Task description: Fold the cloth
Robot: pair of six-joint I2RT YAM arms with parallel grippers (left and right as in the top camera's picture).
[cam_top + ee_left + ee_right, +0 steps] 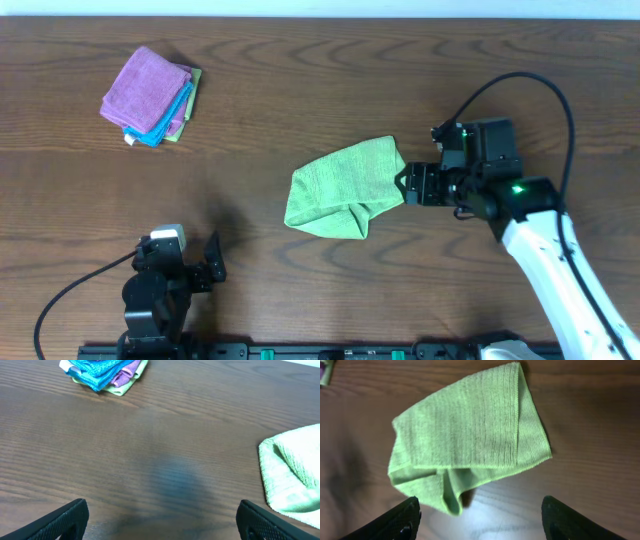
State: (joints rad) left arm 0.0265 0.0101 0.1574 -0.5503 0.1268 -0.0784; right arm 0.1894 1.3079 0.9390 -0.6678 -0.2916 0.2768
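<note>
The lime-green cloth (340, 188) lies loosely folded on the table's middle, one flap laid over the rest. It fills the right wrist view (470, 445) and shows at the right edge of the left wrist view (295, 480). No white tag shows. My right gripper (408, 186) is open and empty at the cloth's right edge; its fingertips (480, 520) hover well above the table. My left gripper (205, 265) is open and empty near the front left, far from the cloth, its fingers (162, 520) wide apart.
A stack of folded cloths, purple on top with blue and green below (150, 95), sits at the back left, also seen in the left wrist view (107, 372). The dark wooden table (300, 80) extends around.
</note>
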